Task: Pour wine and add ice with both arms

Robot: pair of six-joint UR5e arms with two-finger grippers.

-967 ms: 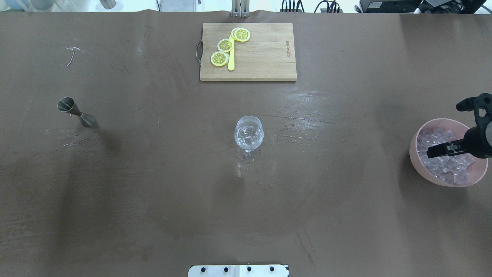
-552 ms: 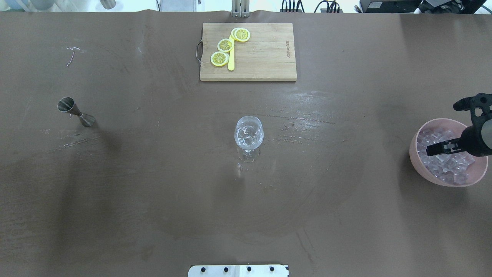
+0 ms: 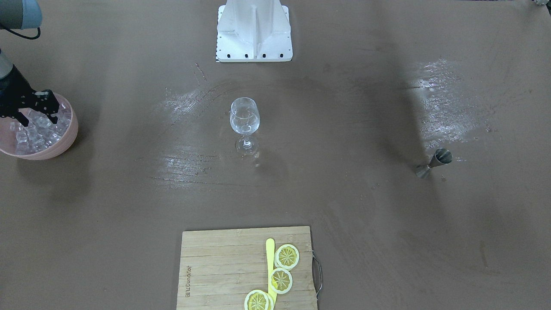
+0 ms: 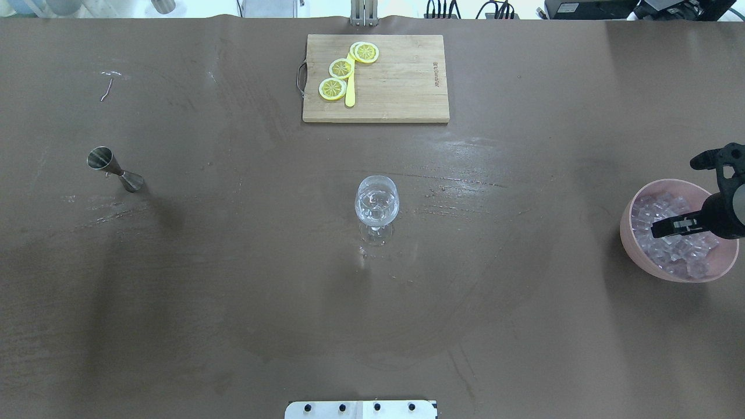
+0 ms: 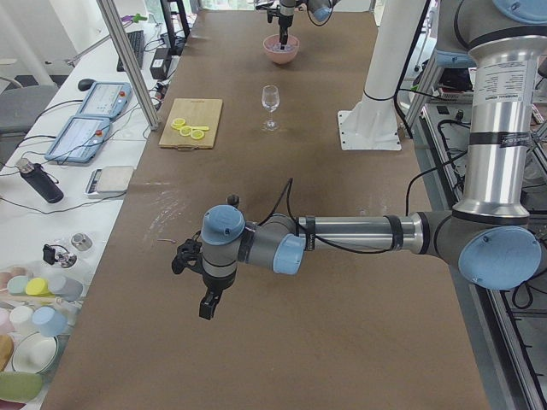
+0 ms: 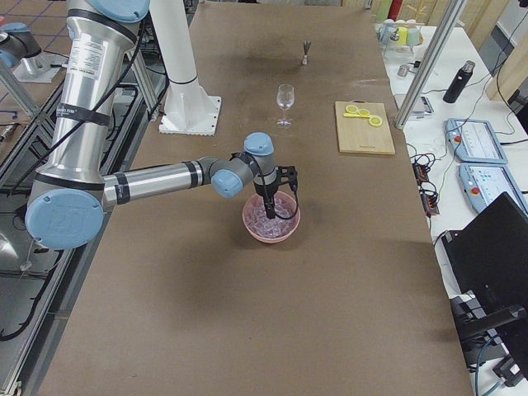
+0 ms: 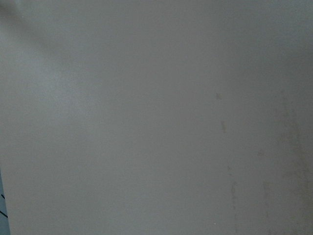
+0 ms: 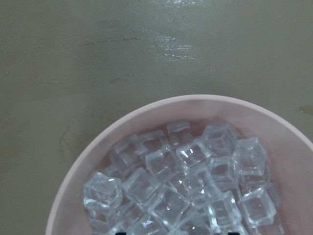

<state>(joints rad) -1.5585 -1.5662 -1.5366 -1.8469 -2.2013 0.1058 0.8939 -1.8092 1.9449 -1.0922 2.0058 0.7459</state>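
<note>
- Exterior front-facing, left edge: right gripper (image 3: pixel 38 119) hangs spread-jawed over the ice (image 3: pixel 32 132) in the pink bowl (image 3: pixel 71 135).
- Best to drop straight down and pinch one top cube.
- Left gripper (image 5: pixel 208 307): empty; how far it is open cannot be told.

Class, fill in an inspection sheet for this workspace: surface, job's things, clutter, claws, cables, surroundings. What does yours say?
Surface: brown table, shiny smears near the middle.
Job's things: clear wine glass upright at centre; small clear ice cubes heaped in a pink bowl; no wine bottle seen.
Clutter: steel jigger; wooden cutting board bearing yellow lemon slices.
Claws: black right claw open over the ice; black left claw above bare table, open or closed cannot be told.
Cables: black cable looping off the left arm.
Surroundings: white pedestal; side bench with blue-grey tablets.
</note>
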